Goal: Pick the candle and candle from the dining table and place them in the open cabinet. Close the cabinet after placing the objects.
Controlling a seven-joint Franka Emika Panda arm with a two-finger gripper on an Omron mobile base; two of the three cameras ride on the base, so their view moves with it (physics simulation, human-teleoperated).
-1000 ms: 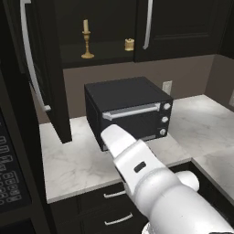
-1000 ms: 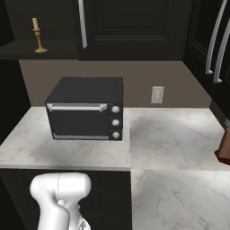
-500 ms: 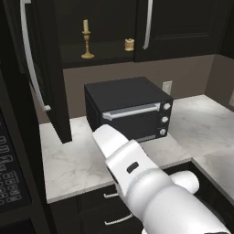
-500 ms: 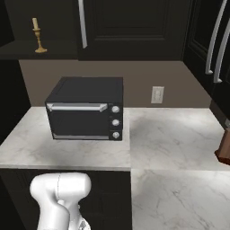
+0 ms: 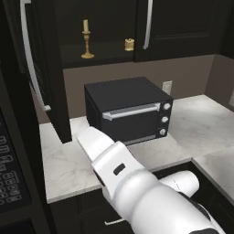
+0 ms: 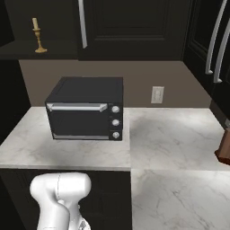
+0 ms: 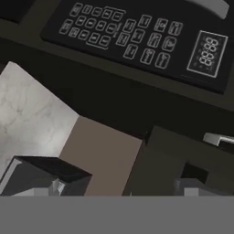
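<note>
With both candles already standing on the cabinet shelf, what is left, by my reading, is the door, and that is where the relation matters. The taper candle in its brass candlestick point(image 5: 85, 40) stands upright toward the shelf's left, the stubby candle point(image 5: 130, 44) well apart from it to the right, just beside the closed door's bar handle point(image 5: 147, 25). The gripper point(image 7: 119, 194) shows as two dark finger tips point(image 7: 43, 183) at the bottom of the hand view, spread wide with nothing between them. Ahead of those fingers lie the microwave keypad point(image 7: 137, 34), a corner of marble counter point(image 7: 27, 114) and a patch of tan wall, so the hand looks out toward the left end of the counter. The open cabinet door point(image 5: 43, 68) hangs up and to the left of the arm, swung out over the counter edge-on, its long axis vertical and its silver handle point(image 5: 28, 55) running down the outer face. The door sits above the fingers, so I judge the hand has to rise and come round to the door's outer side to push it right. The toaster oven point(image 5: 128, 109) stands below the shelf, near the door's swing path but lower than the door's bottom edge; open counter lies between them.
</note>
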